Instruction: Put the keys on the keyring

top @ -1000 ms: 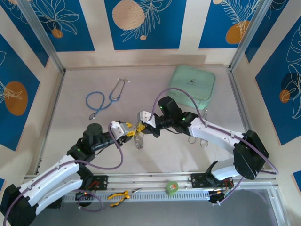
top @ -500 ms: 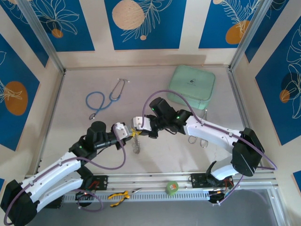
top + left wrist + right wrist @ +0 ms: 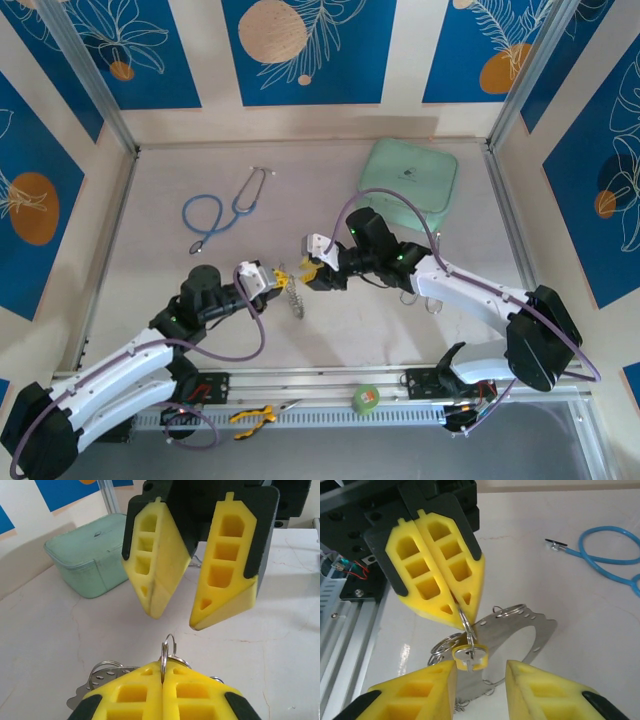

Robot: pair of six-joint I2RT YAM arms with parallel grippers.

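Pinching a small ring (image 3: 168, 635) in the left gripper (image 3: 461, 620), fingers pressed together. Dangling the key (image 3: 469, 655) just under that gripper, with the keyring (image 3: 542, 630) below. Hovering the right gripper (image 3: 177, 620) just right of that gripper, spread apart and gripping nothing. Probably regrasping next: worth steadying the ring, closing squarely on the key's head, and avoiding twisting.
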